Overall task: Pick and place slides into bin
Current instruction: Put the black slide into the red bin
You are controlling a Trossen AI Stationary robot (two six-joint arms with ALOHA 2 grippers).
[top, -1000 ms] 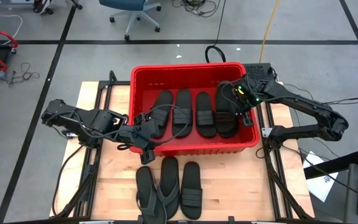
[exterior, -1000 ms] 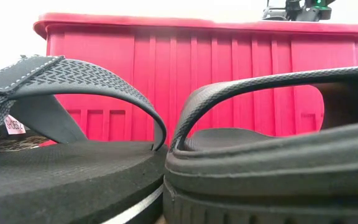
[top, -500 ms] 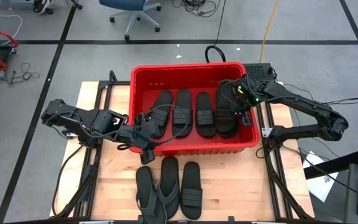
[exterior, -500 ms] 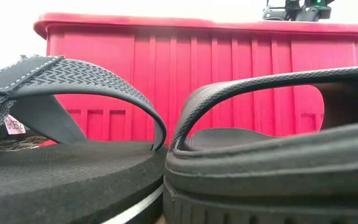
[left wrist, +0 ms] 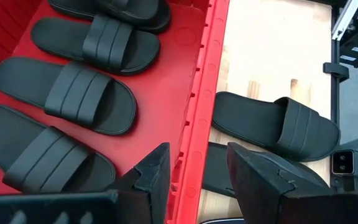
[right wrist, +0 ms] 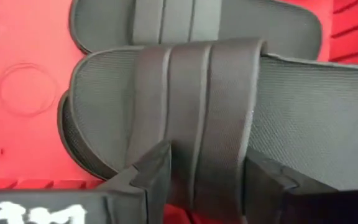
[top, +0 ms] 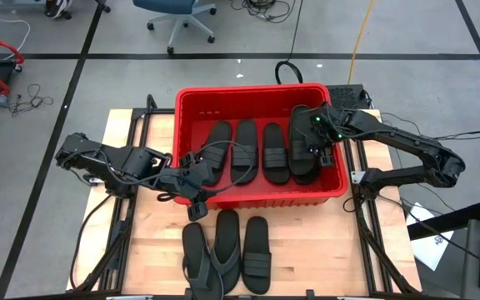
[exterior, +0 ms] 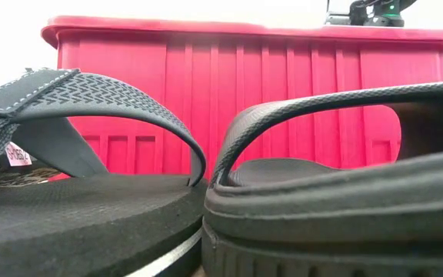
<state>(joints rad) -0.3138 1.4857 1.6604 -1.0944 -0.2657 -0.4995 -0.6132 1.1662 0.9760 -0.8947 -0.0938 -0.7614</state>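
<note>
The red bin [top: 192, 104] holds several black slides side by side; the rightmost slide [right wrist: 185, 93] lies on top of another one [right wrist: 197, 25]. My right gripper [right wrist: 207, 180] hangs over that top slide, open, with one finger on each side of its ribbed strap [right wrist: 191, 124]. My left gripper [left wrist: 197, 180] waits open above the bin's near wall [left wrist: 197, 124] at its left end, with nothing between its fingers. Three more slides [top: 226, 250] lie flat on the wooden table in front of the bin. My right gripper's fingers [right wrist: 154, 177] come from above, slanting down, and stand at the two edges of the strap [right wrist: 229, 155] of the top slide. Whether they touch it I cannot tell. The slide rests flat on the slide beneath it.
In the low view a thong slide [exterior: 68, 192] and a strapped slide [exterior: 344, 192] fill the foreground before the bin's near wall [exterior: 283, 92]. Black frame rails [top: 361, 208] run along both sides of the table. An office chair [top: 177, 17] stands on the floor beyond.
My right gripper has tipped and turned a little over the rightmost slide in the bin, shifting slightly toward the back of the bin. The slides lie as they did.
</note>
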